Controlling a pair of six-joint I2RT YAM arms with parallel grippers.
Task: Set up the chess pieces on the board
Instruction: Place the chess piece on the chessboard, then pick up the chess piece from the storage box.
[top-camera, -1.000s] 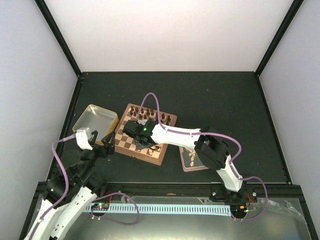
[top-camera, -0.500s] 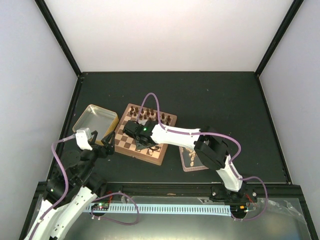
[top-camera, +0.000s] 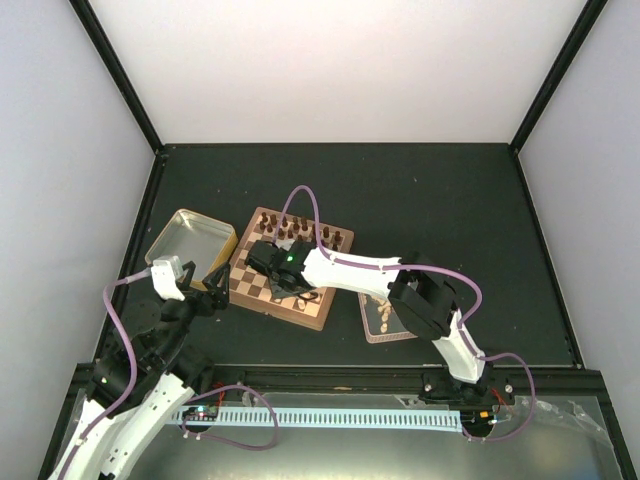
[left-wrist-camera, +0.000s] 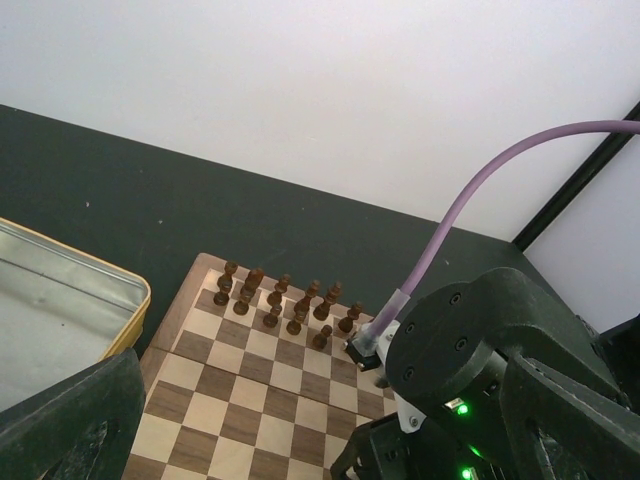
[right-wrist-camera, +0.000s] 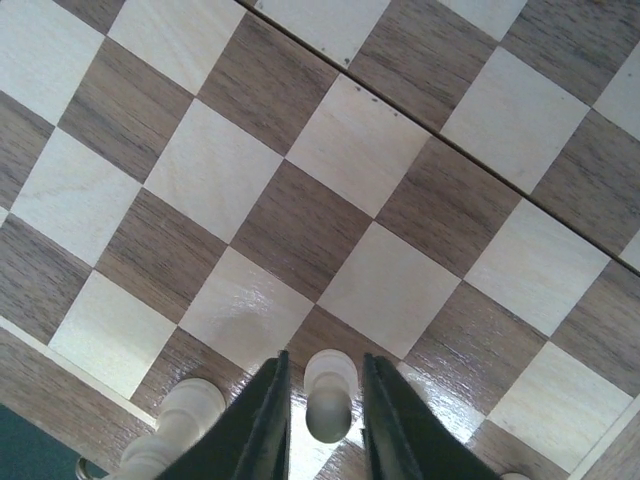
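Chessmen of dark brown wood (left-wrist-camera: 285, 300) stand in two rows along the far edge of the board (top-camera: 248, 276), which lies askew on the dark worktop (top-camera: 430, 200). The middle squares that show are bare.

The right arm reaches across the board, and the right gripper (right-wrist-camera: 324, 362) hangs low over its near edge, pointing down. One pale chessman (right-wrist-camera: 330, 400) stands upright between the two fingers, on the second row of squares from the near edge. The fingers sit close on either side of it, with a thin sliver of light showing on its left. I cannot tell whether they pinch it or stand just off it. A second pale piece (right-wrist-camera: 178, 420) is just beside the left finger, close to the board's tan border.

The left gripper (top-camera: 210, 288) hovers off the board's near left corner, close to the metal tin (top-camera: 192, 243), which lies just left of the board. Its fingers are spread wide and nothing is between them. From its wrist camera the board, the dark rows and the right arm's black wrist are all in sight.

A clear tray (top-camera: 372, 336) lies on the worktop just right of the board, partly under the right arm. More pale chess pieces (top-camera: 384, 316) lie inside it.
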